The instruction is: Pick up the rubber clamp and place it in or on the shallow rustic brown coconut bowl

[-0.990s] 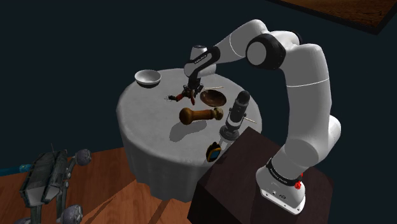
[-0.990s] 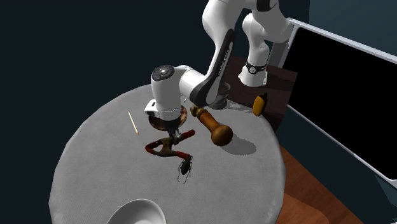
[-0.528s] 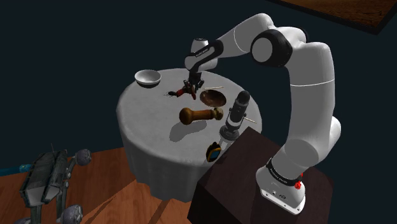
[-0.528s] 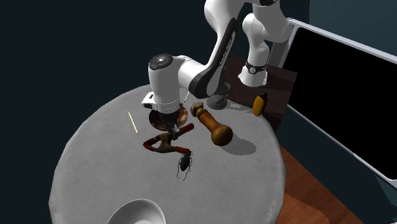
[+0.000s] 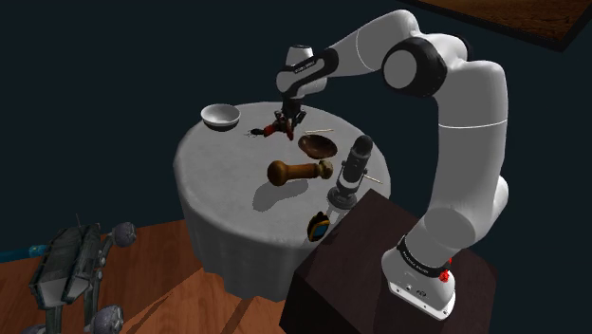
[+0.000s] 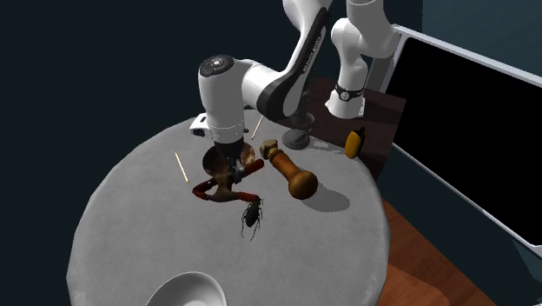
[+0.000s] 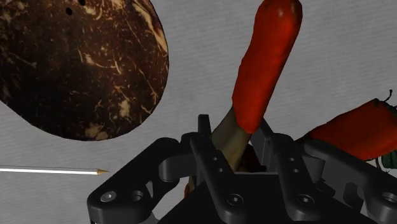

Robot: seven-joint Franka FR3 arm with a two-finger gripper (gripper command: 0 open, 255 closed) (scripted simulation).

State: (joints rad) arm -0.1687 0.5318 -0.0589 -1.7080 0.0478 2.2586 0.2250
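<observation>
so the biggest thing here is the white arm (image 5: 465,123), arching up from its dark box stand (image 5: 360,256) and reaching over a round worktop (image 5: 218,180) with a pale grey cloth on it

on the cloth there's a chunky brown wooden pestle-looking thing (image 5: 299,172) lying on its side. Right behind it in the shoulder view is the shallow brown coconut bowl (image 5: 318,145); the wrist view shows its speckled, fibrous inside (image 7: 83,63). There's also a plain white bowl (image 5: 220,116) off at the worktop's far edge, well apart from the rest

the end effector (image 5: 285,121) points straight down just beside the coconut bowl, on the shoulder view's left. Its fingers are pinched in on the clamp (image 7: 264,57), grabbing the pale bit where the two red handles meet. The red handles stick out past the fingertips. It looks lifted off the cloth, next to the bowl rather than over it

smaller stuff: a black beetle (image 6: 253,217) sits at the end of one clamp (image 6: 208,187) handle, and a thin pale toothpick (image 6: 181,167) lies nearby
</observation>
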